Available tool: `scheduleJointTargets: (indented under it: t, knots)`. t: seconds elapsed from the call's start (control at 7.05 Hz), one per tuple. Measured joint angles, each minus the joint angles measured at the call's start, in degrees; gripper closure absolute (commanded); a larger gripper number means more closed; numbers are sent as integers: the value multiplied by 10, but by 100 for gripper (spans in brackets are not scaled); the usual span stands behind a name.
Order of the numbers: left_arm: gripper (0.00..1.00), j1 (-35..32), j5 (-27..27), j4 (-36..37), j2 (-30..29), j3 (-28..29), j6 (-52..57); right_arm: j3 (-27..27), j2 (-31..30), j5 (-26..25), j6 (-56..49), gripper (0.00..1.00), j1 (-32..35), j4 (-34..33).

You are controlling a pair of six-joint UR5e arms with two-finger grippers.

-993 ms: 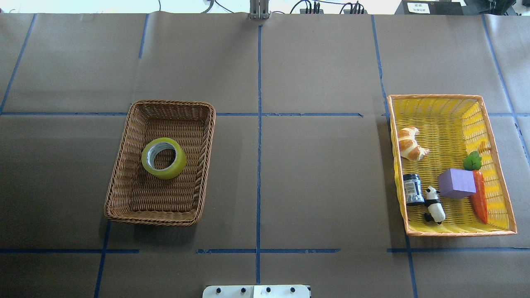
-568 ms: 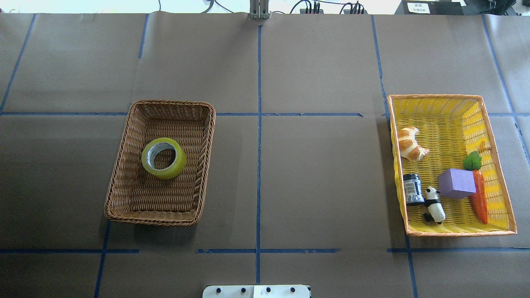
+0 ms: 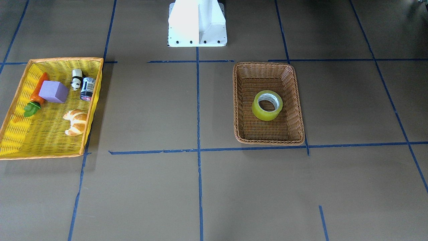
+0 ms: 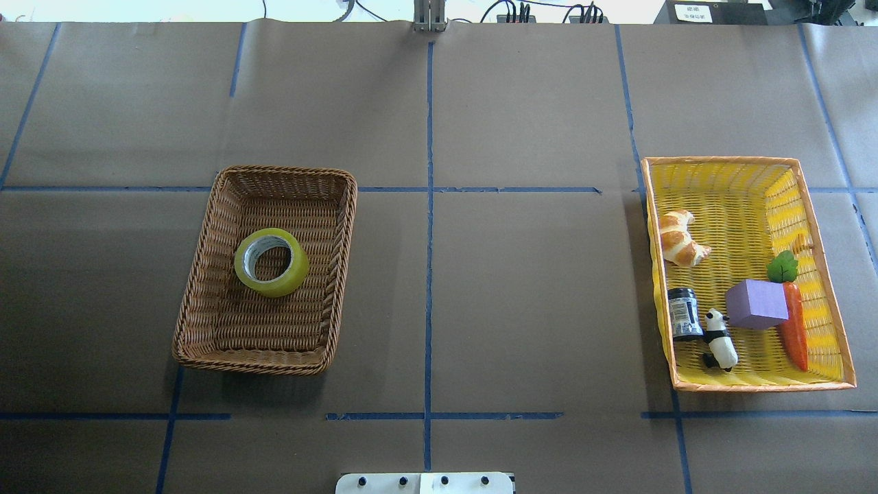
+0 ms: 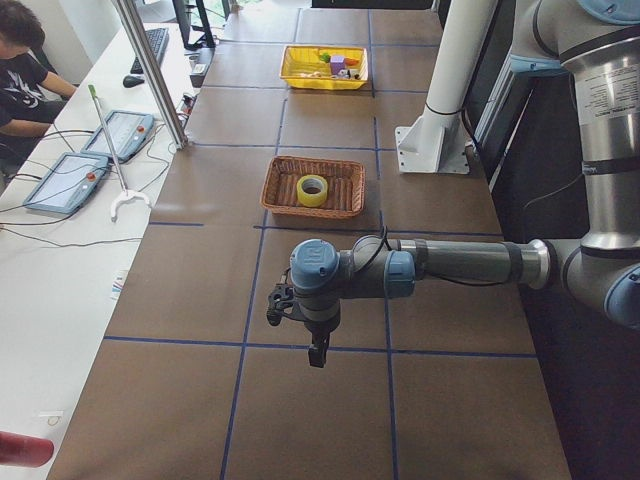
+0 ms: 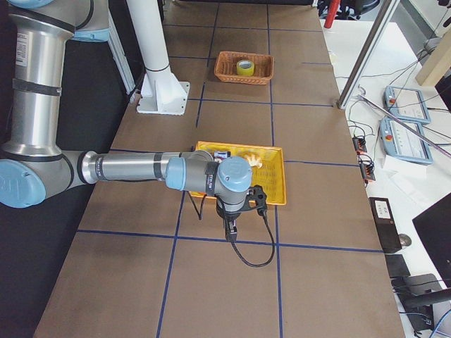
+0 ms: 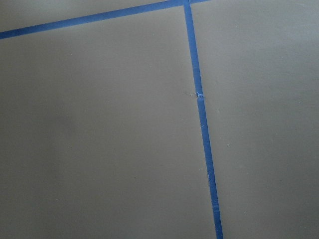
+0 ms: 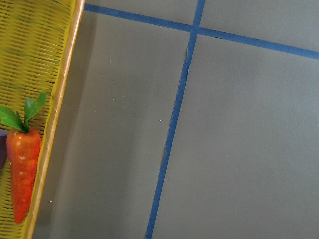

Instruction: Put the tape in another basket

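Note:
The yellow-green tape [image 4: 276,285] lies flat in the middle of the brown wicker basket [image 4: 345,226] on the table's left half; both also show in the front view, the tape [image 3: 264,115] in the basket [image 3: 298,103]. No gripper shows in the overhead or front view. In the exterior left view my left gripper [image 5: 315,355] hangs over bare table, well short of the basket [image 5: 280,186]. In the exterior right view my right gripper [image 6: 230,232] hangs beside the yellow tray basket [image 6: 273,191]. I cannot tell whether either is open or shut.
The yellow orange-rimmed tray basket [image 4: 727,185] at the right holds a croissant [image 4: 679,239], a dark jar [image 4: 683,313], a panda figure [image 4: 718,339], a purple block [image 4: 756,304] and a carrot [image 4: 794,333]. The carrot [image 8: 22,169] shows in the right wrist view. The white robot base [image 3: 197,23] stands midway along the table's edge.

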Motion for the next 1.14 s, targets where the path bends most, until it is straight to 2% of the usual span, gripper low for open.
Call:
scheduleJointTargets:
  t: [1.14]
  knots:
    - [0, 0, 0, 1, 1, 4, 0, 1, 0, 8, 1, 0, 0, 1]
